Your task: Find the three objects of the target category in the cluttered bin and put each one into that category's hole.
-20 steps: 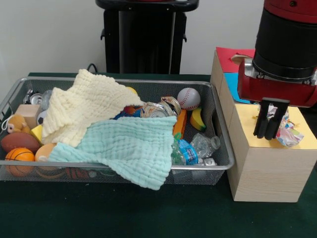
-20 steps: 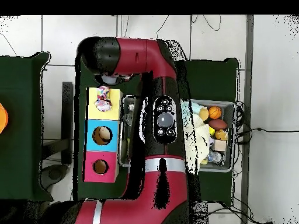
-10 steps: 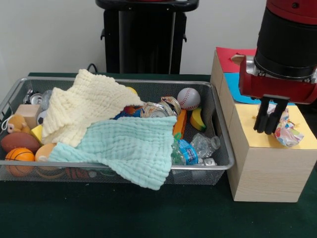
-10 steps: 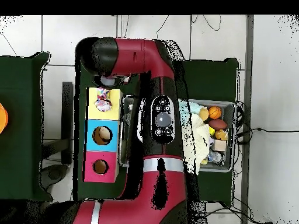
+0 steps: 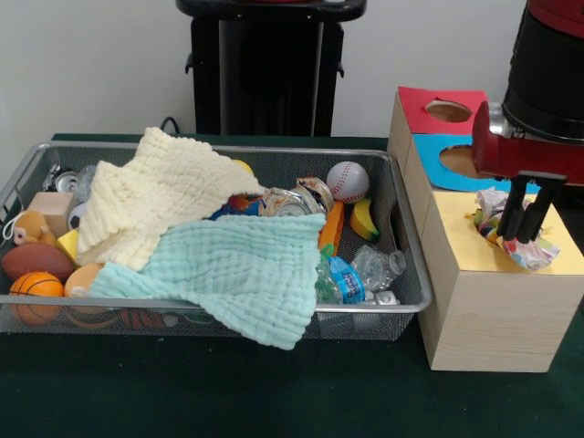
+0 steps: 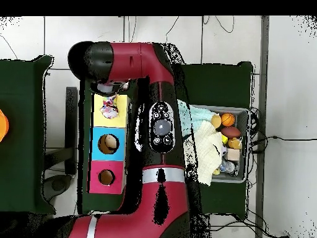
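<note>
Crumpled wrapper [image 5: 511, 235] on yellow box top [image 5: 474, 251], gripper [image 5: 526, 219] closed above it

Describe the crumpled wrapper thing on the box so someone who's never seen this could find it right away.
Look at the wooden box standing right of the wire bin in the front view, with red, blue and yellow panels on top. On the nearest, yellow panel sits a crumpled multicoloured paper wad, just under the gripper. Unlike the red and blue panels' open holes, this spot is filled.

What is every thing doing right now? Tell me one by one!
pincer: closed, holds nothing
crumpled paper: lying on yellow panel
green cloth: draped over bin's front rim
yellow cloth: spread over clutter
baseball: resting in bin
plastic bottle: crushed, lying down
</note>
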Tool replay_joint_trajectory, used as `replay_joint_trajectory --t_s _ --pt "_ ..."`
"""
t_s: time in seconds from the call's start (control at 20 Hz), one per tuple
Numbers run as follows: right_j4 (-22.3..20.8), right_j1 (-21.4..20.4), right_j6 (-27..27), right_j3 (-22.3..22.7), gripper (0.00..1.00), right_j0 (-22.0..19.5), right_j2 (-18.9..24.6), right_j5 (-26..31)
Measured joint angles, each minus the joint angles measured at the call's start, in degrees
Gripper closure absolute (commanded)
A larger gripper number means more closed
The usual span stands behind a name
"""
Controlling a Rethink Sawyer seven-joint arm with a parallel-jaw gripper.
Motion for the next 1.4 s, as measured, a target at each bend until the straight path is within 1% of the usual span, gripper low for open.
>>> replay_joint_trajectory --t_s 0.5,0.85,1.4 --pt "0.0 0.42 0.0 0.0 1.0 0.0 0.06 -0.55" --pt "-0.01 1.8 0.0 0.0 1.0 -0.01 0.09 -2.71" --pt "-0.01 3.94 0.0 0.01 1.0 0.06 0.12 -3.08"
